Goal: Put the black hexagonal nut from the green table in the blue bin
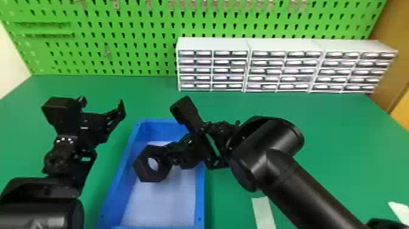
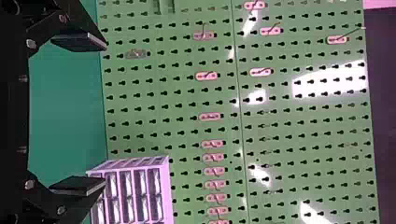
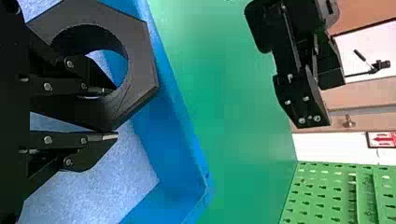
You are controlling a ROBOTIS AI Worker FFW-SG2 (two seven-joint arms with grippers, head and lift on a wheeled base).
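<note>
My right gripper [image 1: 166,156] is over the blue bin [image 1: 200,195], shut on the black hexagonal nut [image 1: 142,171] by one side of its ring. In the right wrist view, one finger of the right gripper [image 3: 115,111] passes into the hole of the nut [image 3: 140,70] and the other lies along its outer side, with the wall of the bin [image 3: 161,135] beyond. My left gripper [image 1: 102,105] is left of the bin above the green table, holding nothing. In the left wrist view the left gripper [image 2: 103,114] has its two fingers wide apart.
White drawer cabinets [image 1: 213,44] stand along the back of the green table [image 1: 334,137], against a green pegboard [image 1: 134,36]. A pale tape strip [image 1: 263,210] lies right of the bin, under the right arm.
</note>
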